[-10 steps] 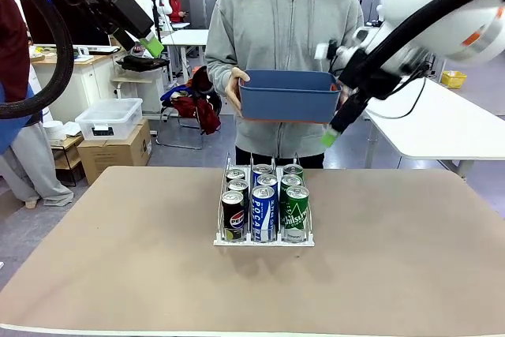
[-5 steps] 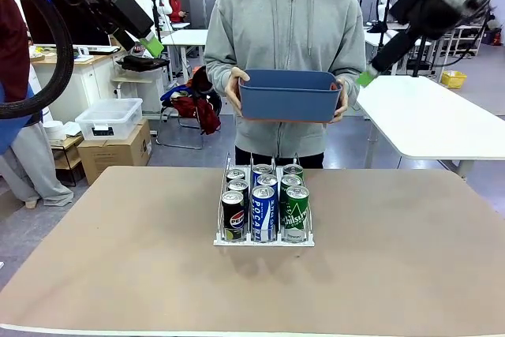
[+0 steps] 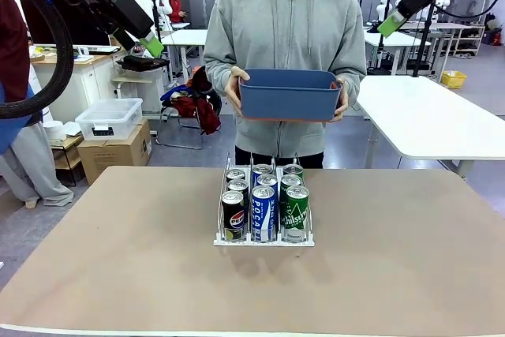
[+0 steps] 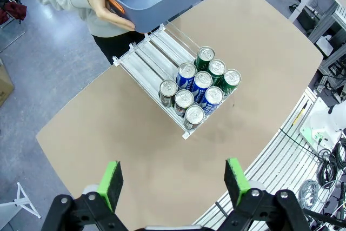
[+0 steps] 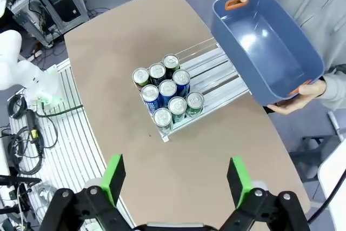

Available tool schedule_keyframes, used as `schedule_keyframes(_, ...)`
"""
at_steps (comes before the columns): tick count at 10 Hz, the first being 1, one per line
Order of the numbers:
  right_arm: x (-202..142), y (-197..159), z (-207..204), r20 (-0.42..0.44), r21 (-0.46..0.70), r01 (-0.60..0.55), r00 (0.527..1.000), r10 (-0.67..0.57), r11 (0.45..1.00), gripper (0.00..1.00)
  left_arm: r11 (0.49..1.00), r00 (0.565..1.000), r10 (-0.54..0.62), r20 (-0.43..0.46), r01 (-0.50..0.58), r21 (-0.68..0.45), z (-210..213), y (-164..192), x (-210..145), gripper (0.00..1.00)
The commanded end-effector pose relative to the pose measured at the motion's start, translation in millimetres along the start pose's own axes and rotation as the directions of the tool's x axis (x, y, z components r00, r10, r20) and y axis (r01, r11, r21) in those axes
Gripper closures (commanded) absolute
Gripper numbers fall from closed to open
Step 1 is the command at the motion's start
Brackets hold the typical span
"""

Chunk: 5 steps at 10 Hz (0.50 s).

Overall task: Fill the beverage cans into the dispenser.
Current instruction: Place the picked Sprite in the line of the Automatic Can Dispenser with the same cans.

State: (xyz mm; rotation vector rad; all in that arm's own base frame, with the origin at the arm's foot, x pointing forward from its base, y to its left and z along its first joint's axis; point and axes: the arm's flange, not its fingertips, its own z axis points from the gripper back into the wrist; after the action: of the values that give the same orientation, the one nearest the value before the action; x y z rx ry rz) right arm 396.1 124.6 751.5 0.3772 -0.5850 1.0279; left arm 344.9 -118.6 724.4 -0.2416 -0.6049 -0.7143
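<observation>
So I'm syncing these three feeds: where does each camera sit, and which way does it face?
Front view: fixed at the robot's table edge, facing the person holding the blue tub; both arms raised.
Left wrist view: high up, looking down past the open left gripper at the dispenser.
Right wrist view: high up, looking down past the open right gripper.
All show the beverage cans.

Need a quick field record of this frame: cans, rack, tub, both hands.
cans: nine, three per lane, upright, packed at the rack's robot-side end
lane colours: black on the robot's left, blue in the middle, green on its right
rack: mid-table, end nearest the person unfilled
tub: blue, nothing inside, held above the table's far edge by the person's two hands
left hand: open, raised high, holding nothing
right hand: open, raised high, holding nothing
</observation>
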Motion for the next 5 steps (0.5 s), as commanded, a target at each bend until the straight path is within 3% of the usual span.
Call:
schedule_keyframes(1, 6.3, -8.3, 7.8, 0.001, 0.030, 0.025, 1.000, -0.025, 0.999, 0.00, 1.000, 1.000, 0.000, 0.004, 0.000, -0.015, 0.3, 1.8, -1.0, 0.00)
schedule_keyframes(2, 11.5, -15.0, 14.9, -0.003, 0.027, 0.017, 1.000, -0.017, 0.999, 0.00, 1.000, 1.000, 0.000, 0.004, 0.000, -0.015, 0.3, 1.8, -1.0, 0.00)
schedule_keyframes(3, 21.0, -18.4, -3.2, -0.038, 0.005, 0.032, 0.999, -0.032, 0.999, 0.00, 1.000, 1.000, 0.000, 0.004, 0.000, -0.015, 0.3, 1.8, -1.0, 0.00)
schedule_keyframes(5, 5.3, -8.5, 9.0, -0.007, 0.003, 0.006, 1.000, -0.006, 1.000, 0.00, 1.000, 1.000, 0.000, 0.004, 0.000, -0.015, 0.3, 1.8, -1.0, 0.00)
